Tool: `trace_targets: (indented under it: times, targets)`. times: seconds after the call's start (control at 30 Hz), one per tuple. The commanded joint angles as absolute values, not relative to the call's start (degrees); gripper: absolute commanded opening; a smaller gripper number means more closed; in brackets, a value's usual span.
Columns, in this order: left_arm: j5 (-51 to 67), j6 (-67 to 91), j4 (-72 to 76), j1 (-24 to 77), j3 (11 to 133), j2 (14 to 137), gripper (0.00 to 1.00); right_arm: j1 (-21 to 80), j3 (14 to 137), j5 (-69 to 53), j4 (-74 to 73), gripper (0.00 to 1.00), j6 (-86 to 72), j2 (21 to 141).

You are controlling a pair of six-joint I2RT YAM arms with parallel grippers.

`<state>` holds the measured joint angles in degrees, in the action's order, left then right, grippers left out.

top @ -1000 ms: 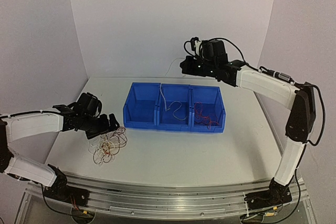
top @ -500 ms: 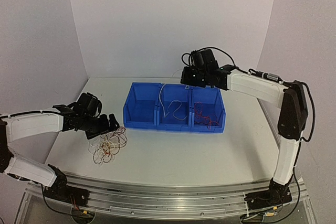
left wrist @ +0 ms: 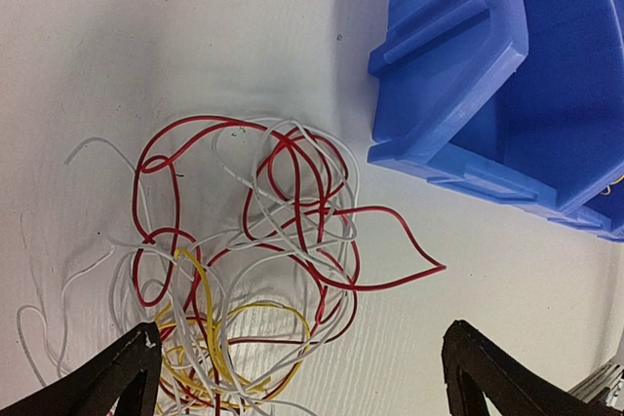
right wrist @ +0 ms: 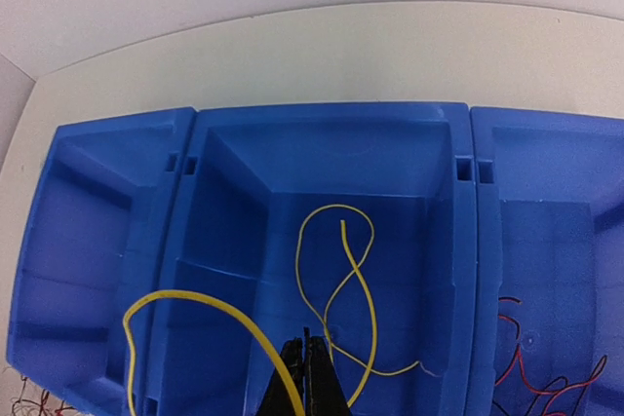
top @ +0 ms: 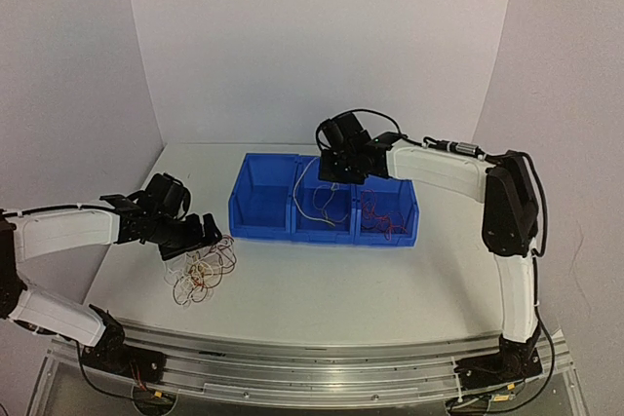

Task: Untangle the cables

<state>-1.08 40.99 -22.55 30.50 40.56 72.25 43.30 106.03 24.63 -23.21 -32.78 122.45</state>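
Note:
A tangle of thin red, white and yellow cables (top: 200,270) (left wrist: 253,270) lies on the table, left of the blue bin (top: 292,229). My left gripper (top: 206,234) (left wrist: 302,338) hovers over the tangle's near part, open wide, with the wires between and below its fingers and none gripped. My right gripper (top: 330,170) (right wrist: 307,358) is shut on a yellow cable (right wrist: 195,297) that arcs off to the left, above the bin's middle compartment. Another yellow cable (right wrist: 361,280) lies looped on that compartment's floor. Red cables (top: 385,221) (right wrist: 526,367) lie in the right compartment.
The bin (right wrist: 322,114) has three compartments side by side; the left one shows nothing in it. Its corner (left wrist: 458,143) stands close to the right of the tangle. Walls rise behind and beside the table.
My right arm has come down above the middle compartment, with the cable hanging from it. The left arm has not moved.

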Motion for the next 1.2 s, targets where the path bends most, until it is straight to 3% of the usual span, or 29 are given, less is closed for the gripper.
trace_targets:
  times: [0.0, 0.3, 1.17]
  targets:
    - [-0.53, 41.77, -23.08, 30.76, 41.76, 72.77, 1.0, 43.08, 110.12, 28.69, -27.08, 0.0, -34.15, 126.33]
    - [-0.53, 41.85, -23.16, 30.76, 41.84, 73.28, 1.0, 43.08, 116.02, 35.31, -32.21, 0.0, -33.09, 131.2]
    - [-0.53, 42.35, -23.82, 30.76, 41.39, 73.0, 1.0, 40.85, 125.54, 31.94, -35.99, 0.0, -27.58, 142.63]
